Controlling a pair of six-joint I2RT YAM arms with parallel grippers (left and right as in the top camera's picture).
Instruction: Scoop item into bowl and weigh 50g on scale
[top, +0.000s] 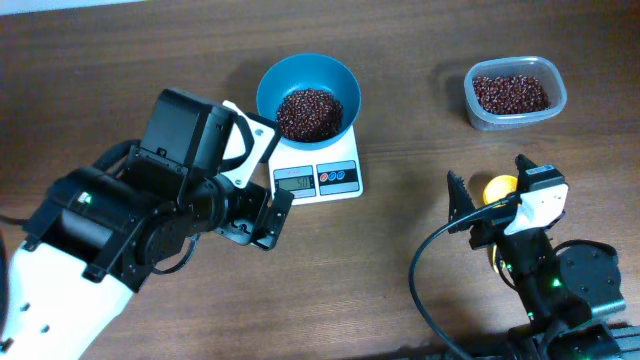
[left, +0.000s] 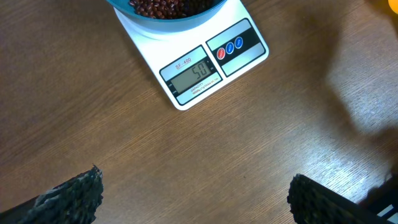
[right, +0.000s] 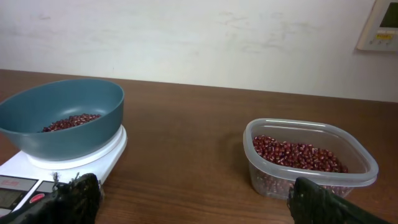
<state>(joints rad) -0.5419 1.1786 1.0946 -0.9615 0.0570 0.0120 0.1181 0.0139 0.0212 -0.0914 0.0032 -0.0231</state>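
Observation:
The teal bowl (top: 292, 72) stands on the white scale (top: 346, 160) and holds a heap of red-brown beans (top: 308, 112). In the left wrist view the scale (left: 245, 62) shows 50 on its display, with the bowl (left: 168, 23) at the top edge. My left gripper (top: 268, 222) is open and empty over bare table just in front of the scale; in its own view (left: 196, 199) nothing lies between the fingers. My right gripper (top: 490, 182) is open and empty at the right. Its view (right: 193, 199) shows the bowl (right: 68, 134) on the scale (right: 93, 163).
A clear tub (top: 553, 108) with more beans (top: 510, 92) stands at the back right; it also shows in the right wrist view (right: 311, 177). A yellow object (top: 498, 186) lies under the right gripper. Bare wood table lies between scale and tub.

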